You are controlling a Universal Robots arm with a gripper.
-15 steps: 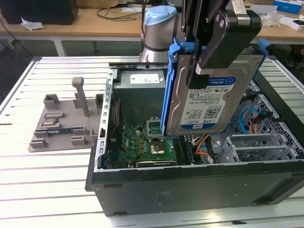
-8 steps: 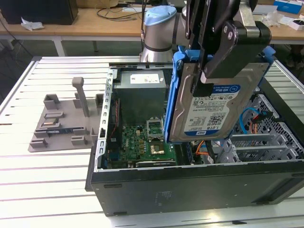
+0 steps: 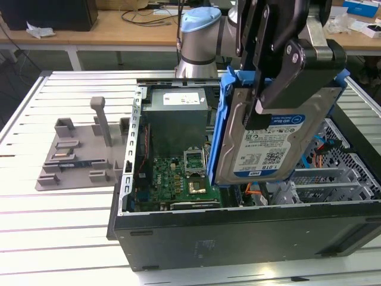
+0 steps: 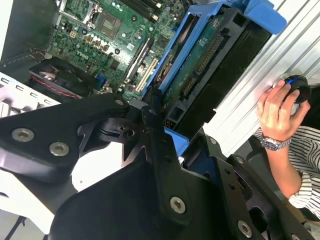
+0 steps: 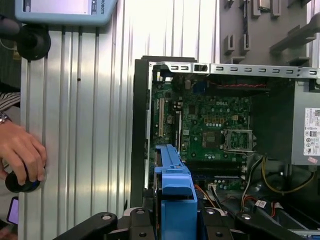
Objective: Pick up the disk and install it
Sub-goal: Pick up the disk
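The disk, a silver hard drive with a white-and-blue label in a bright blue carrier, hangs upright over the open computer case. My gripper is shut on its upper part, one black finger lying across the labelled face. In both wrist views the disk is edge-on: its connector side and its blue carrier stick out from between the black jaws. Under it lies the green motherboard. The disk hovers above the case's drive-bay side, touching nothing there.
A grey metal power supply box fills the case's far corner. A grey fixture plate lies on the slatted table at the exterior view's left. A person's hand rests on a round black-and-blue knob beside the case. Loose cables run inside.
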